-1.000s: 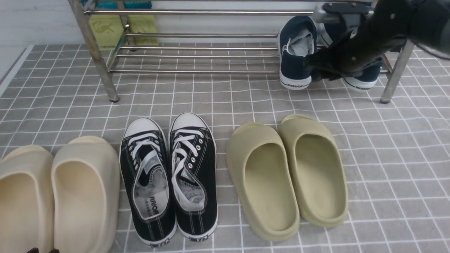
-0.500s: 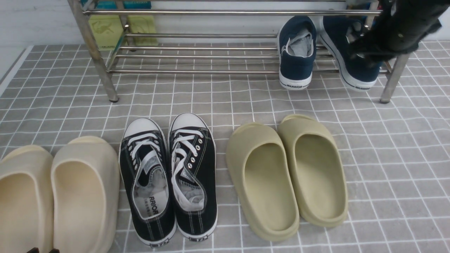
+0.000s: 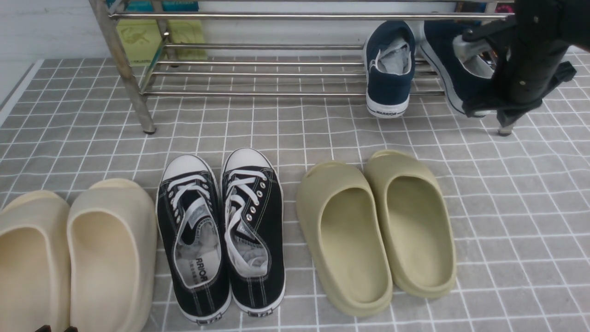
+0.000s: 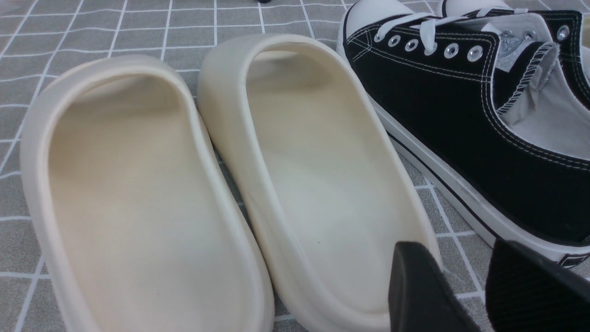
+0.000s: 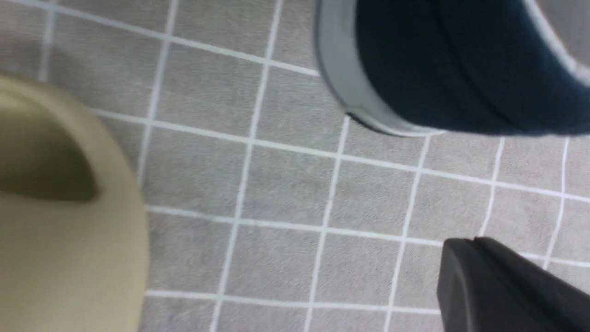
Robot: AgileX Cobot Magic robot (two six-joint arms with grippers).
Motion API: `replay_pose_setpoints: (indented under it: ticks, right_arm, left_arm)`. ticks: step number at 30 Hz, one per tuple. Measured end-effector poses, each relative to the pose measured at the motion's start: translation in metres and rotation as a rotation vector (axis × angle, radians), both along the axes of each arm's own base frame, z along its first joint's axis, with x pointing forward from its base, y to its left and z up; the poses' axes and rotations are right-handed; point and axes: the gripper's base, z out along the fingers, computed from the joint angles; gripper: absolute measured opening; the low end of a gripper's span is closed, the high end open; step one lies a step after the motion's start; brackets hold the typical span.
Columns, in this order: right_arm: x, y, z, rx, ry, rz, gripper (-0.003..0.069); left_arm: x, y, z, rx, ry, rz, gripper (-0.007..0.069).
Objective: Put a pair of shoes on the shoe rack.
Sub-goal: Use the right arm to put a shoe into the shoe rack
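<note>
Front: navy slip-on sneakers (image 3: pixel 388 69) sit heels-out on shoe rack (image 3: pixel 258 93) lower tubes, right end. Right hand (image 3: pixel 488 108) just before them, grip unreadable.
Left wrist: left hand (image 4: pixel 461 252) parted, empty, beside cream slide (image 4: pixel 318 175).
Right wrist: both fingers show, shut together.

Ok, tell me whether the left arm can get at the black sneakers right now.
Probably yes: the left gripper hangs beside the nearer black sneaker, with nothing between them; only the cream slide lies alongside.
</note>
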Motion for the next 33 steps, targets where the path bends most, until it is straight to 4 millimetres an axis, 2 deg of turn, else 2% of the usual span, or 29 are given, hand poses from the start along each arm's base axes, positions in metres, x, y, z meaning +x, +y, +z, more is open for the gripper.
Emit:
replay_pose_setpoints:
  ticks: [4, 9, 16, 22, 25, 29, 33]
  right_arm:
    - [0.009, 0.001, -0.01, 0.023, -0.039, -0.008, -0.0003]
    - [0.01, 0.023, -0.011, 0.116, -0.071, 0.007, 0.0]
    - [0.005, 0.056, -0.01, 0.141, -0.083, 0.074, 0.0008]
    - [0.003, 0.063, -0.008, 0.191, -0.09, 0.087, 0.0023]
    - [-0.001, 0.069, -0.006, 0.246, -0.052, 0.12, 0.0059]
    - [-0.005, 0.077, -0.003, 0.33, -0.03, 0.136, 0.0217]
    - [-0.012, 0.087, 0.011, 0.345, -0.053, 0.17, 0.0421]
  left_arm:
    - [0.0, 0.0, 0.0, 0.0, 0.0, 0.0, 0.0239]
    - [0.0, 0.0, 0.0, 0.0, 0.0, 0.0, 0.0239]
    - [0.0, 0.0, 0.0, 0.0, 0.0, 0.0, 0.0239]
    - [0.0, 0.0, 0.0, 0.0, 0.0, 0.0, 0.0239]
    - [0.0, 0.0, 0.0, 0.0, 0.0, 0.0, 0.0239]
    - [0.0, 0.0, 0.0, 0.0, 0.0, 0.0, 0.0239]
    - [0.0, 0.0, 0.0, 0.0, 0.0, 0.0, 0.0239]
